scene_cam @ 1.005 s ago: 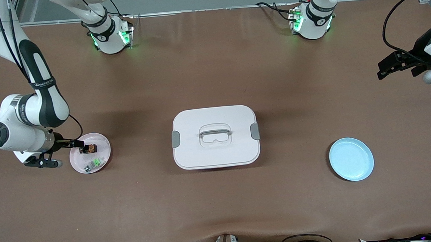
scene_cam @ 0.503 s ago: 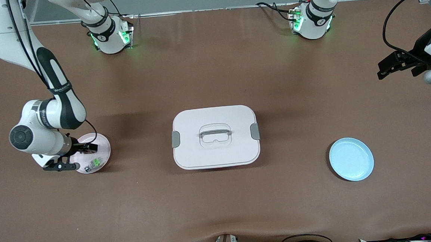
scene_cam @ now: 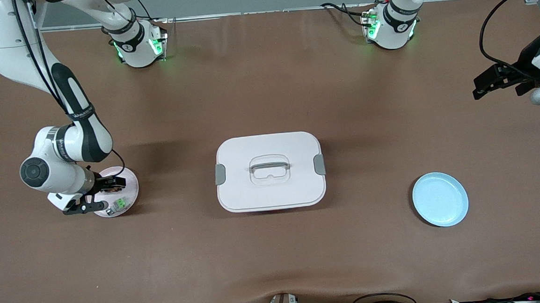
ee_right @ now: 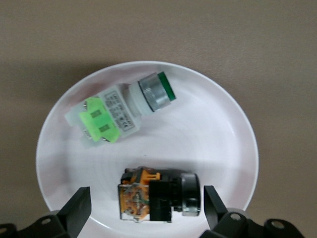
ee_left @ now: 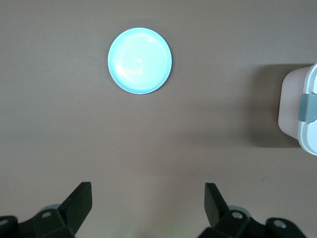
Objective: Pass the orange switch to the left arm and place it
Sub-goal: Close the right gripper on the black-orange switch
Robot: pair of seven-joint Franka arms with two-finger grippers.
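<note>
The orange switch (ee_right: 156, 196), black with an orange back, lies on its side on a pale pink plate (ee_right: 247, 148). My right gripper (ee_right: 145, 210) hangs low over that plate (scene_cam: 130, 184), open, with one finger on either side of the switch and not touching it. In the front view the right gripper (scene_cam: 110, 183) covers the switch. The white box (scene_cam: 270, 171) with grey latches stands mid-table. My left gripper (scene_cam: 481, 87) waits open and empty above the table at the left arm's end, and the left wrist view shows its fingers (ee_left: 81, 201) wide apart over bare table.
A green-and-silver component (ee_right: 124, 111) shares the pink plate with the switch, nearer to the front camera (scene_cam: 119, 204). A light blue plate (scene_cam: 440, 199) sits empty toward the left arm's end, and a corner of the box (ee_left: 302, 114) shows in the left wrist view.
The right arm has swung in over the pink plate, so its gripper now hides the switch in the front view. The left arm has not moved.
</note>
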